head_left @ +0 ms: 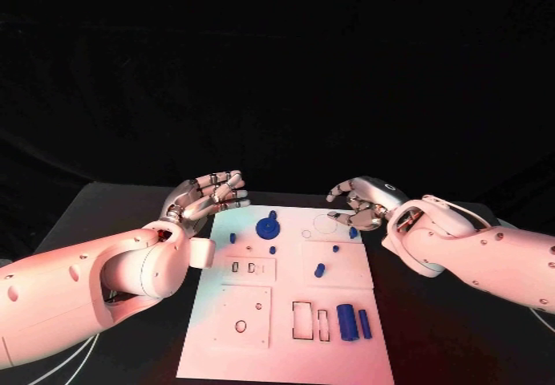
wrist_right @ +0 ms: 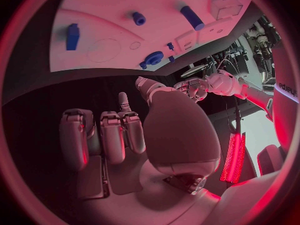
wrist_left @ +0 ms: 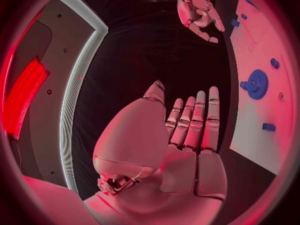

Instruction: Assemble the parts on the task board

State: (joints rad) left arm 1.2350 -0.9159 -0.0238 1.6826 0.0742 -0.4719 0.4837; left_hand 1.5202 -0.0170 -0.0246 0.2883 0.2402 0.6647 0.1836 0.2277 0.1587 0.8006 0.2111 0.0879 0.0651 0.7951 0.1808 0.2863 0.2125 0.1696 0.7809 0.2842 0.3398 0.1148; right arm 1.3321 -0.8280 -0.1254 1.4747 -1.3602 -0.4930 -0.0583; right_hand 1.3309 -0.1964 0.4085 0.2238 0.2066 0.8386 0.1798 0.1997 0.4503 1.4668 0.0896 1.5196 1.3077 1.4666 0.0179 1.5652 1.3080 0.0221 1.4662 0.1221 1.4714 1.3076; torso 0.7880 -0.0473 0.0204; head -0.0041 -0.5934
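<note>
A: We log the task board (head_left: 289, 321), a flat white plate; parts on it are small matte blue pieces. The blue gear (head_left: 269, 228) sits near the board's far edge, between both hands.

B: We note the left hand (head_left: 208, 196) just off the board's far-left corner, fingers straight and near together, holding nothing. The right hand (head_left: 361, 202) hovers over the far-right corner, fingers loosely curled, empty.

A: We judge the left nearer the gear. The two blue cylinders (head_left: 353, 322) lie lengthwise toward the near edge, well apart from both hands.

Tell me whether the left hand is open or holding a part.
Open. The left hand hovers beside the task board, fingers extended side by side with nothing in them; the blue gear lies apart on the board.
</note>
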